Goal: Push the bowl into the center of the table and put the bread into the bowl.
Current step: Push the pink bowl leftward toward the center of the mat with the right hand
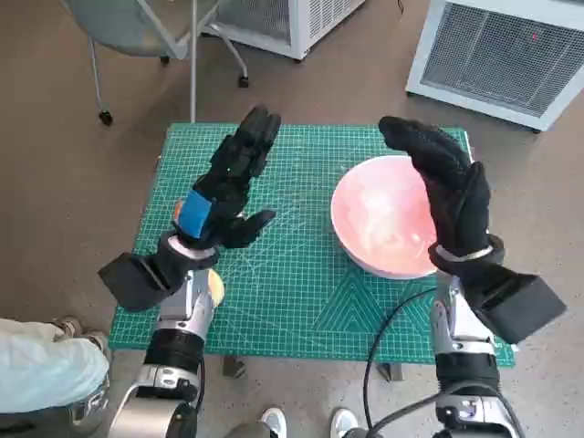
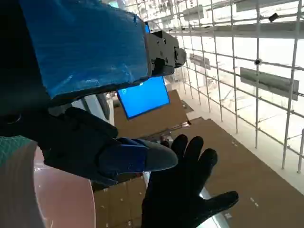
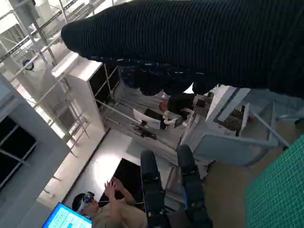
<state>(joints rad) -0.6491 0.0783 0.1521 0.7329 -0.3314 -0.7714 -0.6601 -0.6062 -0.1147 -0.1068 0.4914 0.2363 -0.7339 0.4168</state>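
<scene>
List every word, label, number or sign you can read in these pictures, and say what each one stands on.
None can be read.
Green cutting mat: printed white grid lines and markings, too small and blurred to read.
Blue screen in the left wrist view: no legible text.
Lit screen near the seated person: content too blurred.
Pink bowl: no markings visible.

- The bread (image 1: 215, 286) is mostly hidden under the left forearm; only an orange edge is seen.
- The bowl (image 1: 379, 217) is partly covered by the right hand (image 1: 453, 196).
</scene>
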